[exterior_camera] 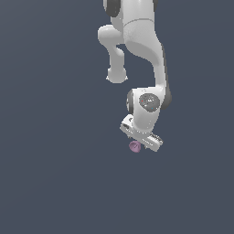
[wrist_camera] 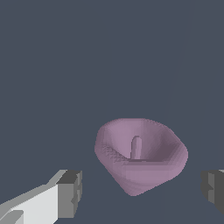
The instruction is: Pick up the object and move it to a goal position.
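Object (wrist_camera: 140, 157) (mauve, hollowed) lies between spread fingers of gripper (wrist_camera: 142, 192), untouched, gripper open

In the exterior view, the small mauve lumpy matte blob (exterior_camera: 134, 146) sits just below centre, tucked against the lower-left edge of the white robot gripper (exterior_camera: 142, 138), which hangs from the white jointed arm (exterior_camera: 137, 41) descending from the top.

I am working in a bare simulated space, not a real room: a flat, even slate-blue backdrop (exterior_camera: 50, 173) is filling both views, showing no walls, furniture or floor seams. My white arm (exterior_camera: 141, 55) is looking smooth and computer-rendered, and the blocky shading of my fingers (wrist_camera: 70, 192) is showing the same.
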`<act>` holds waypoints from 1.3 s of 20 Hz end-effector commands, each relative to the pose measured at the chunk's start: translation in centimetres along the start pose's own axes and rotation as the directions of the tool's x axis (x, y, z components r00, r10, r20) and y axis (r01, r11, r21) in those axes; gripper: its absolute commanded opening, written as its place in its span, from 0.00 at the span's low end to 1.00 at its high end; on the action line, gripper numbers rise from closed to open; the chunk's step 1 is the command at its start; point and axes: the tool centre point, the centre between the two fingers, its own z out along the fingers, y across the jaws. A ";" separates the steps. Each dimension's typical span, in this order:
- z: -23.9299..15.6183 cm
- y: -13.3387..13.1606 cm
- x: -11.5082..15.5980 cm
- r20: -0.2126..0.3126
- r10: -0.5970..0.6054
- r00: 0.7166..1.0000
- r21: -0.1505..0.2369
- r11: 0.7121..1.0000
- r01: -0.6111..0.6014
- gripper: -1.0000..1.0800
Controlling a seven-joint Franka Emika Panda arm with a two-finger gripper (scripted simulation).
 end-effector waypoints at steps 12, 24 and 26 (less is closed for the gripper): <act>2.3 -0.1 0.0 0.000 0.002 1.000 0.000 1.000 -0.002 0.00; 1.5 0.5 0.2 0.000 0.002 1.000 0.000 1.000 -0.002 0.00; 0.9 1.0 0.4 0.000 0.002 1.000 0.000 1.000 -0.002 0.00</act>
